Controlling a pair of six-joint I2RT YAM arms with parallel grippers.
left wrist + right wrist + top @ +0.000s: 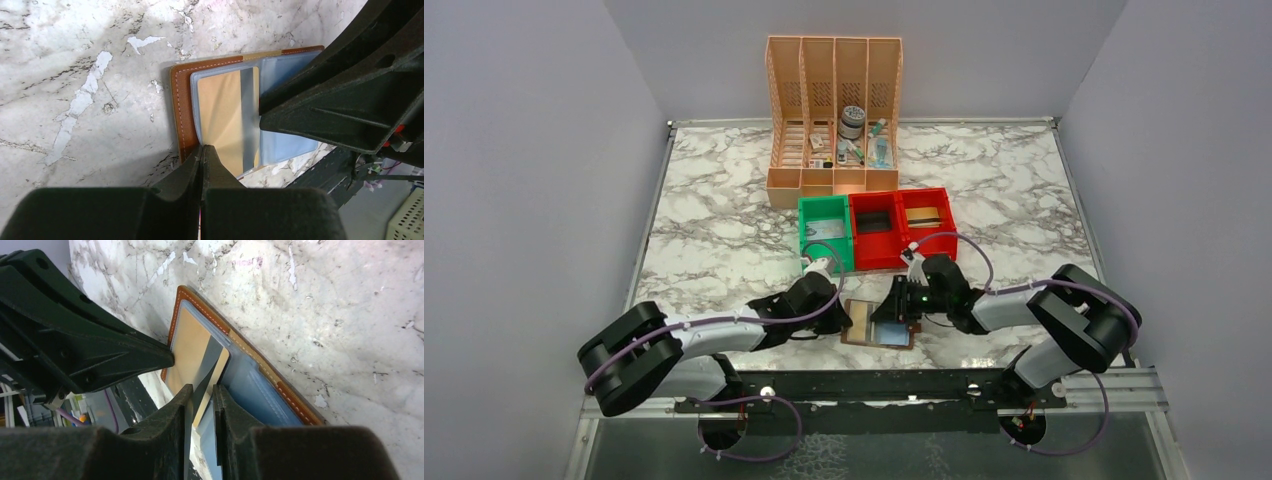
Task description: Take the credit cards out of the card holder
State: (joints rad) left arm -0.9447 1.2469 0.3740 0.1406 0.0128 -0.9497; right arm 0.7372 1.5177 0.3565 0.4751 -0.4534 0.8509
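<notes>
Marbled surface (724, 220) is carrying the card holder (879, 332), lying open at the near edge between left hand (832, 305) and right hand (902, 305). Left wrist: left hand, closed tight on nothing, is bearing on the holder's edge beside the tan card (222, 115). Right wrist: right hand, fingers (227, 412) narrowly parted, is straddling that card's stripe (209, 362), which is running lengthwise straight ahead; grip unconfirmed.

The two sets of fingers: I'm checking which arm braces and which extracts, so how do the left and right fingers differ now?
The left fingers are shut tight with nothing between them; the right fingers stand slightly apart. The left fingers' tips sit at the card holder's brown edge; the right fingers point at the tan card's grey stripe. Both are black and reach over the open card holder.
</notes>
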